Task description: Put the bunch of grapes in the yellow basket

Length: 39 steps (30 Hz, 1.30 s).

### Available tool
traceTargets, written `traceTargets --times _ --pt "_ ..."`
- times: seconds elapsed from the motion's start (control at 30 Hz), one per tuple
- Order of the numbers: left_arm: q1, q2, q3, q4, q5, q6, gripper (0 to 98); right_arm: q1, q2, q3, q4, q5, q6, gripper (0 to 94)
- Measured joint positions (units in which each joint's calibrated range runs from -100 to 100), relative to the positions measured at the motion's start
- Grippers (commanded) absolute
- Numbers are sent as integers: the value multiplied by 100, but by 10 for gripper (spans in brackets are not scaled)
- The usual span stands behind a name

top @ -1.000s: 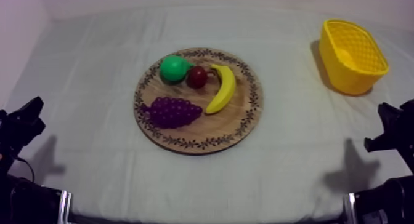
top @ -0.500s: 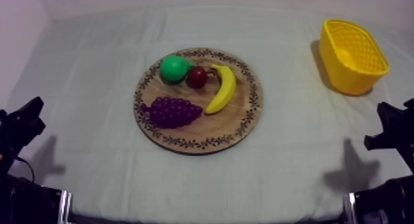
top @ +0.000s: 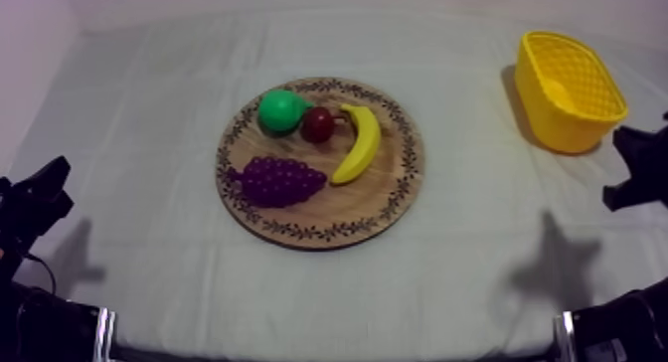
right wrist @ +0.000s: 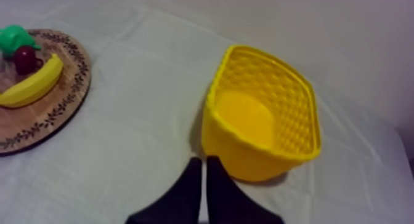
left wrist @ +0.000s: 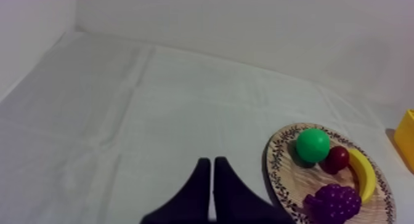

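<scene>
Top view. A round wooden board [top: 370, 202] with a patterned rim lies at the middle of the table [top: 149, 117]. Four toy fruits rest on it. The bunch of grapes [top: 278, 180] lies on the board's left front part, near the rim. Behind it sits the pear [top: 281, 110], with the small red fruit [top: 318, 124] touching its right side. The banana [top: 360, 142] lies to the right of both, curved along the board. The yellow basket [top: 557, 127] stands at the far right of the table, well apart from the board. The left arm [top: 35, 202] sits low at the left edge. The right arm [top: 641, 167] is at the right edge, just in front of the basket.

Left wrist view. The left jaws lie together as a narrow wedge, closed on nothing, over bare cloth. The board [left wrist: 280, 159] is near them, with the grapes [left wrist: 336, 202] on its nearest part. The pear [left wrist: 312, 144], red fruit [left wrist: 337, 159] and banana [left wrist: 363, 173] lie beyond. An edge of the basket [left wrist: 406, 137] shows past the board.

Right wrist view. The right jaws are pressed together, closed on nothing, their tips high above the table in front of the basket [right wrist: 246, 156]. The basket stands upright, its mouth open to the camera. The board [right wrist: 61, 97] lies off to the side, carrying the banana [right wrist: 31, 85], red fruit [right wrist: 26, 58] and pear [right wrist: 15, 37].
</scene>
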<state>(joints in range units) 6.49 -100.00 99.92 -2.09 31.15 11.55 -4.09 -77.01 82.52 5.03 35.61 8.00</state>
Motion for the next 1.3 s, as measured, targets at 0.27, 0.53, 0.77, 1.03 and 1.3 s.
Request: traceTargets --times 0.27,0.53,0.77,1.03,1.3 --pt "0 0 0 0 0 0 1 -377 1332 -1708 54 555 140 5" --pt "0 0 0 0 0 0 1 -883 2747 -3310 55 1295 253 5" --pt "0 0 0 0 0 0 1 -1398 4077 -4804 23 2010 343 5" --pt "0 0 0 0 0 0 1 -2090 5457 -6430 0 2842 475 5" --pt "0 0 0 0 0 0 1 -2704 6618 -7770 -30 3743 589 5"
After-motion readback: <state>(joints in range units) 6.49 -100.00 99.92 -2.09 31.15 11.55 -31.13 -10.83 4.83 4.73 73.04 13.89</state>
